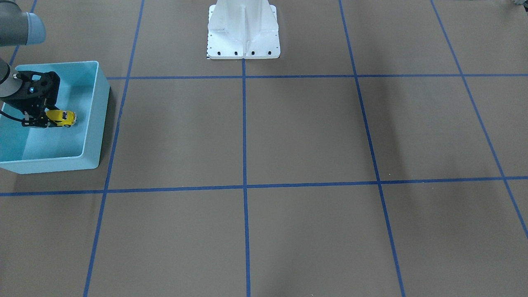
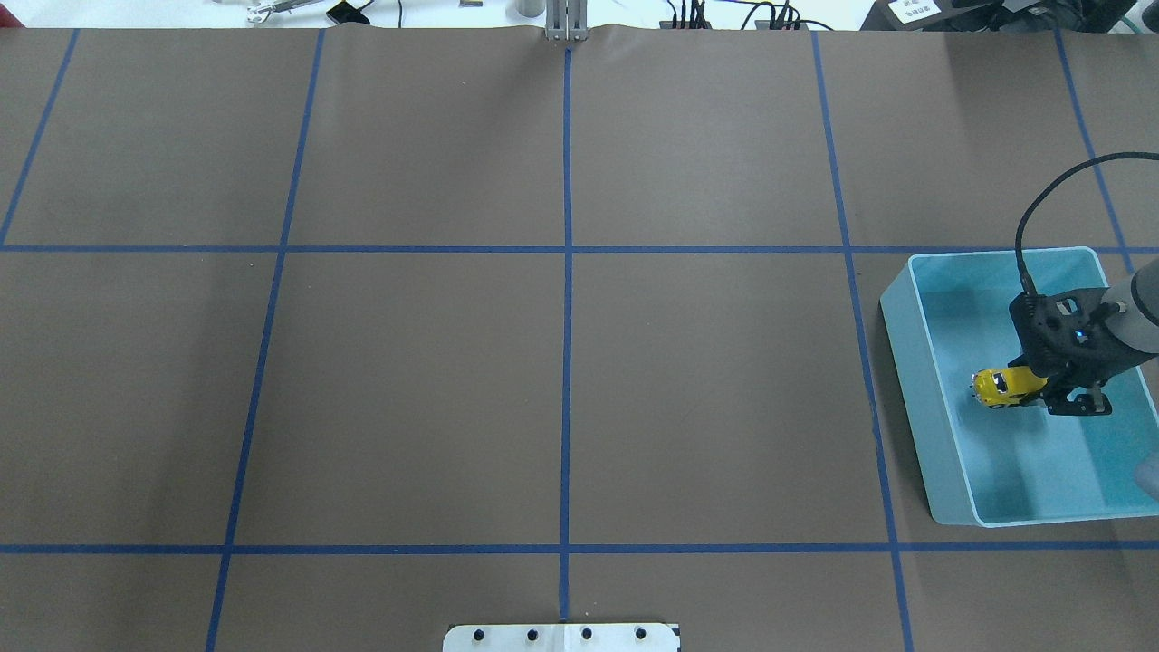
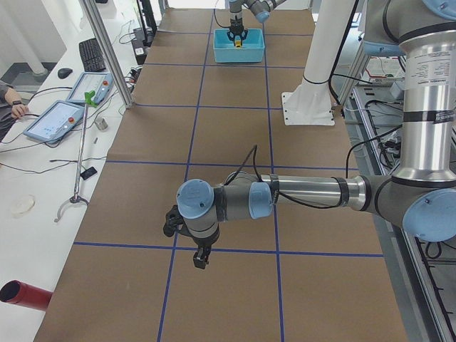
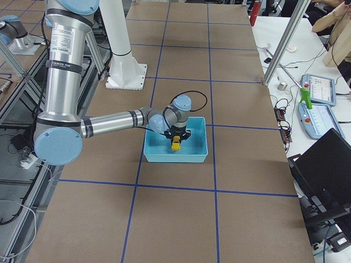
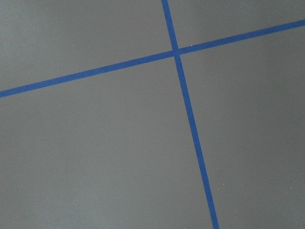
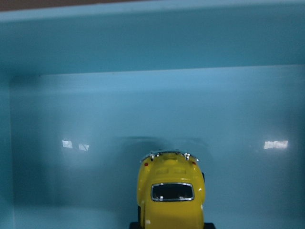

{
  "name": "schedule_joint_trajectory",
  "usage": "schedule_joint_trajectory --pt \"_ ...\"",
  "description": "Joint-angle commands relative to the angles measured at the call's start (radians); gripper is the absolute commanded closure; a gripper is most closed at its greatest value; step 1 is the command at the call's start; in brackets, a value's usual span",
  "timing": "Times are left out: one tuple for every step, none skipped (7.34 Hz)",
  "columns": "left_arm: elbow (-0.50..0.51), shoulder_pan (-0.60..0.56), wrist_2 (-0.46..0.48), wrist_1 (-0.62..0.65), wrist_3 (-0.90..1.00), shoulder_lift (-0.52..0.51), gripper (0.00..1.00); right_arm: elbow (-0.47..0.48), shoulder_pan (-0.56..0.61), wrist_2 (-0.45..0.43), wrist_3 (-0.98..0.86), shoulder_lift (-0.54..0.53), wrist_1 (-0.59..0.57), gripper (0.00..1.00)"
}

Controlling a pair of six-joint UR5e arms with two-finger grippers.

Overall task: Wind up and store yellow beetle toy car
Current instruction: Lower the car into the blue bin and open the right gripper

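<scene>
Right arm: right gripper is positioned inside the outline of the light-blue bin, at the worktop's right edge. The jaws are pinched on the yellow beetle toy car, gripped at the end nearest the wrist, so most of the body projects clear of the jaws.

In the right wrist view the car is seen lengthwise, level, over the bin floor and short of the far wall. Whether the wheels touch the floor cannot be told.

Judgement: the storing step is in hand. The car is held low and away from the walls, presumably so that it can be let go without a drop or a knock. Whether the spring is wound cannot be read from these views. If it is, the walls should contain any roll.

Left arm: left gripper is held over bare worktop, well apart from the bin. Only blue tape lines are seen by its wrist camera. It is judged to be parked out of the way. The state of its jaws cannot be told.
</scene>
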Motion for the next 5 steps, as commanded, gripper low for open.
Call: schedule_joint_trajectory --pt "0.001 0.0 0.002 -0.002 0.001 0.001 0.0 0.005 0.0 0.0 0.001 -0.002 -0.001 0.0" --pt "0.001 0.0 0.002 -0.002 0.001 0.001 0.0 0.02 0.004 0.012 0.021 -0.005 -0.001 0.0" --pt "0.001 0.0 0.0 -0.002 0.001 -0.001 0.0 0.069 0.028 0.043 0.078 -0.016 -0.007 0.0" --pt "0.001 0.0 0.002 -0.002 0.001 -0.001 0.0 0.062 0.095 0.078 0.08 -0.016 -0.012 0.0" --pt "0.001 0.0 0.002 -0.002 0.001 -0.001 0.0 0.048 0.191 0.098 0.08 -0.004 -0.088 0.0"
